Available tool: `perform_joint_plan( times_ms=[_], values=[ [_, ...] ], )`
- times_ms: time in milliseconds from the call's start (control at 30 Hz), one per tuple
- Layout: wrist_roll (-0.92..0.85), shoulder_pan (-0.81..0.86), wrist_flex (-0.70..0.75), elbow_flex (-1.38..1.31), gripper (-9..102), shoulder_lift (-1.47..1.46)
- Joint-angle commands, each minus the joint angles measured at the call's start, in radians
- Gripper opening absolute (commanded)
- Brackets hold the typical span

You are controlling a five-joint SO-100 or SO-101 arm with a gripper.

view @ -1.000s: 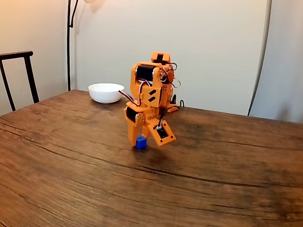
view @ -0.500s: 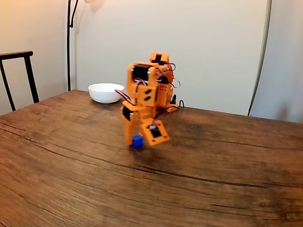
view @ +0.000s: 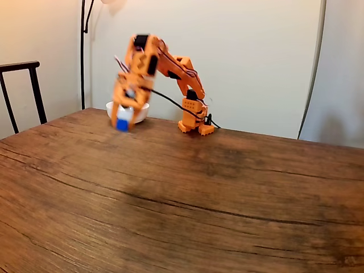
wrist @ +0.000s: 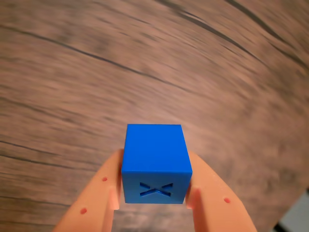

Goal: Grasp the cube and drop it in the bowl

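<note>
The wrist view has the bright-blue cube [wrist: 155, 162] pinched between my two orange fingers [wrist: 96, 203], with an X recessed in its near face and blurred wood grain below. In the fixed view my gripper [view: 121, 126] hangs in the air at the table's far left, shut on the cube [view: 121, 124]. It is just in front of the white bowl [view: 142, 111], whose middle is hidden by the arm. Whether the cube is over the bowl or short of its rim, I cannot tell.
The orange arm's base [view: 193, 123] stands at the back of the wooden table [view: 227, 199], with a black cable beside it. A black chair [view: 23, 74] and a lamp pole [view: 82, 51] stand at the left by the wall.
The cube has left the table's middle. My gripper has lifted it and swung it up and to the left, toward the bowl, and the arm has stretched out.
</note>
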Motion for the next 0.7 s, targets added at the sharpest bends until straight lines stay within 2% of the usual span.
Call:
perform_joint_plan(
  times_ms=[0,433,667],
  values=[
    [-0.051,0.092,0.061,0.015,2,0.132],
    [-0.083,0.413,0.058,0.417,2,0.474],
    [-0.077,0.647,0.057,0.637,2,0.686]
  ],
)
